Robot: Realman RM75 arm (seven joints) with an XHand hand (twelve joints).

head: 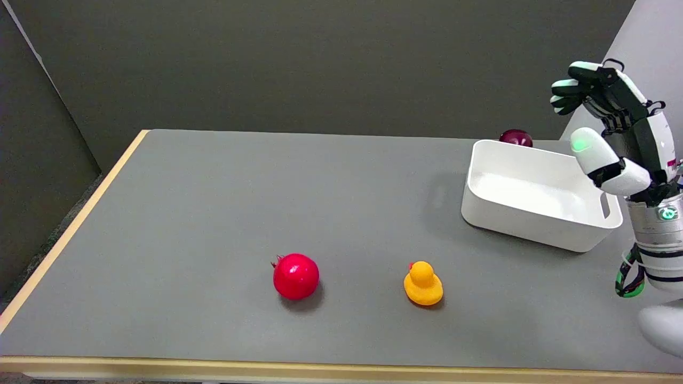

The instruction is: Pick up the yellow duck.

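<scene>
My right hand [613,136] hangs in the air at the far right, raised above the table [160,224] and over the right end of the white bin [533,224]. It holds nothing and touches nothing. The fingers [568,96] reach up and to the left, bent forward a little at their tips and lying close beside one another, while the thumb [592,152] juts out lower down, well apart from them, so a wide gap stands between thumb and fingers. The palm side is turned toward the left, out over the table. A green light glows on the thumb tip and another on the wrist below.

The duck [423,284] sits upright on the grey tabletop near the front edge, somewhat right of centre, its red beak pointing away and slightly left. It is well apart from my hand, down and to the left of it, and in front of the bin with bare table between them.

To the duck's left, also near the front, rests a red pomegranate [295,276], apart from it. Behind the bin's far rim a dark purple round fruit [516,137] peeks up; only its top shows.
</scene>
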